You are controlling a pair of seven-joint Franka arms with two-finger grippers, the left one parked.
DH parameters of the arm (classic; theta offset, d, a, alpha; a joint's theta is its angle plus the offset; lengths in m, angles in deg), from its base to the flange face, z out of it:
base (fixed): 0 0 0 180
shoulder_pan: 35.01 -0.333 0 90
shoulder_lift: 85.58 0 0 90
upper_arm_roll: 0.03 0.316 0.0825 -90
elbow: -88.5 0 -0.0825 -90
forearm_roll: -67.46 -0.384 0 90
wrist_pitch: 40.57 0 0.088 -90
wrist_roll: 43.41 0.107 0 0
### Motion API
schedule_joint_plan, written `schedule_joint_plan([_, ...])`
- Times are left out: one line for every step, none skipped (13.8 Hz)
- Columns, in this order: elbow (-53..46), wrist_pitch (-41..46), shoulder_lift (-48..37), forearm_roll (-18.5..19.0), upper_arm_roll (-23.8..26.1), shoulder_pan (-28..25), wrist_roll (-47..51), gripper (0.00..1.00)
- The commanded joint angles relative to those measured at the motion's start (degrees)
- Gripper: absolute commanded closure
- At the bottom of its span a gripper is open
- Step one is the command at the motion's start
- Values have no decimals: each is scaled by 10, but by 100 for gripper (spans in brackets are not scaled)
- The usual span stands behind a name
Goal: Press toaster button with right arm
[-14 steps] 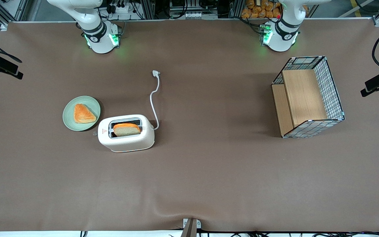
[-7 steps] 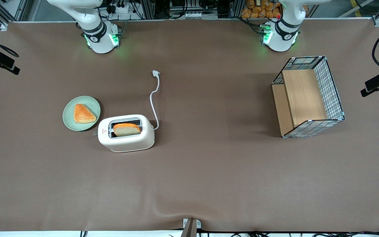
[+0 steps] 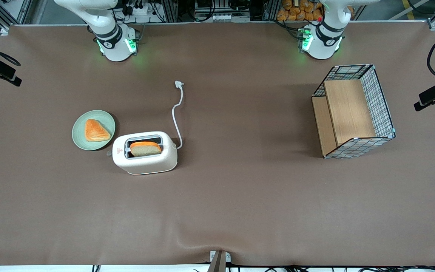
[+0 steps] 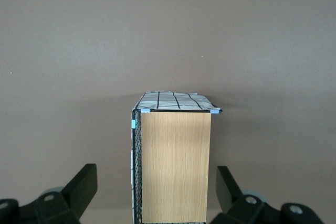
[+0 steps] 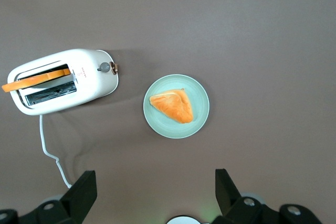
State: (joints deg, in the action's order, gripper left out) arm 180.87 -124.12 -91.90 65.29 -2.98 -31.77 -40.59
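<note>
The cream-white toaster [image 3: 144, 156] [image 5: 92, 80] stands on the brown table with a slice of bread [image 3: 145, 148] [image 5: 34, 80] sticking out of its slot. The toaster button [image 5: 104, 67] [image 3: 108, 153] is a small grey nub on the narrow end that faces a green plate. My right arm's gripper [image 5: 155, 182] [image 3: 0, 71] hangs high above the table, well apart from the toaster, toward the working arm's end. It is open, with nothing between its black fingers [image 5: 84, 187].
A green plate [image 3: 79, 138] [image 5: 157, 121] with an orange pastry [image 3: 96, 130] lies beside the toaster's button end. The white cord [image 3: 178, 113] [image 5: 52, 156] trails from the toaster toward the arm bases. A wire basket with wooden shelves [image 3: 353, 111] [image 4: 176, 166] stands toward the parked arm's end.
In the front view the gripper has shifted slightly outward and away from the camera. Toaster, bread and plate have not moved.
</note>
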Motion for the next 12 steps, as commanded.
schedule_joint_plan([-10,6,5,11,3,2,4,0])
schedule_joint_plan([-6,1,5,11,3,3,4,0])
schedule_joint_plan([-3,-6,5,11,2,3,4,0])
schedule_joint_plan([2,-15,5,11,2,3,4,0])
schedule_joint_plan([3,-24,5,12,2,3,4,0])
schedule_joint_plan([3,-27,5,13,2,2,4,0])
schedule_joint_plan([2,-26,5,16,2,1,5,0])
schedule_joint_plan([2,-23,3,21,3,0,6,0])
schedule_joint_plan([2,-19,2,21,4,0,7,0])
schedule_joint_plan([1,-15,0,22,4,0,4,0])
schedule_joint_plan([-3,-2,-1,22,4,0,4,0])
schedule_joint_plan([-4,14,-3,23,5,0,4,0])
